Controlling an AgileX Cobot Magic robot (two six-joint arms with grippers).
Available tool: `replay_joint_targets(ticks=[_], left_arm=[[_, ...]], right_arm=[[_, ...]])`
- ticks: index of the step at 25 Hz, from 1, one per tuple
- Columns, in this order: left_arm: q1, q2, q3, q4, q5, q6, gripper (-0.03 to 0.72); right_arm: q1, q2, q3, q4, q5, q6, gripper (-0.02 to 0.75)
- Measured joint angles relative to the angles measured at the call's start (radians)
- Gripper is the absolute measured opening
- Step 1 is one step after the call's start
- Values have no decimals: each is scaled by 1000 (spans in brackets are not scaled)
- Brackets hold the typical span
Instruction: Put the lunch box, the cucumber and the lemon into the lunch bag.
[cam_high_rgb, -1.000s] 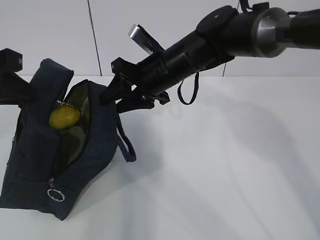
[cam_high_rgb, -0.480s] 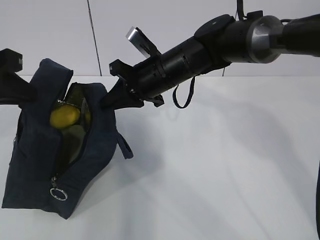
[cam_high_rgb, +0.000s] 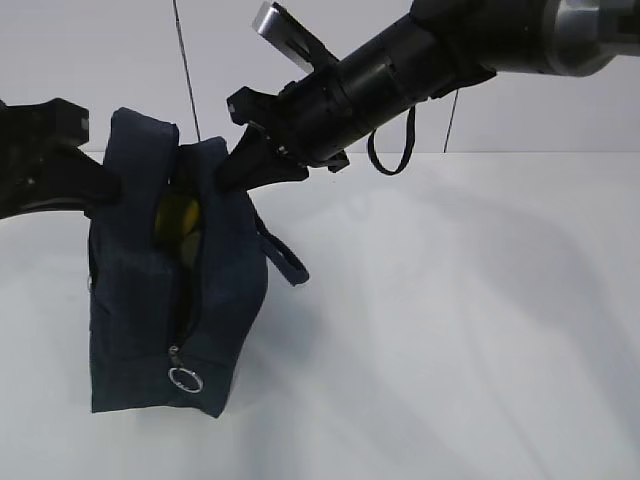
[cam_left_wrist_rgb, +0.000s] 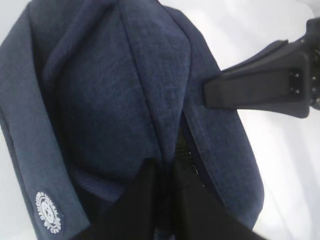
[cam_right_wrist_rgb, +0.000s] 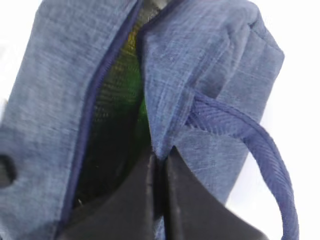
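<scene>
Pinching one lunch bag (cam_high_rgb: 160, 290): two grippers; one lemon (cam_high_rgb: 178, 218).

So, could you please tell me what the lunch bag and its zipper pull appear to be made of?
The lunch bag looks like woven navy fabric, matte, with a heathered weave visible up close. Its zipper pull appears to be a shiny metal ring, judging by its silvery glint.

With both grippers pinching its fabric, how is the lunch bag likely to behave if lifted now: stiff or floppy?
Probably floppy: the lunch bag creases where the left gripper and right gripper pinch its fabric. It may sag, with the lemon inside weighing on it. The unzipped mouth would likely gape.
</scene>
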Motion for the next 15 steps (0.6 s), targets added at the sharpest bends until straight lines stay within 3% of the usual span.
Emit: replay_joint_targets(ticks=[7, 15], left_arm=[[-90, 50, 0, -51, -66, 0, 29], [-141, 152, -95, -88, -73, 26, 29]], right_arm=[[-6, -77, 0, -256, -4, 162, 21], [-60, -134, 63, -315, -12, 209, 21]])
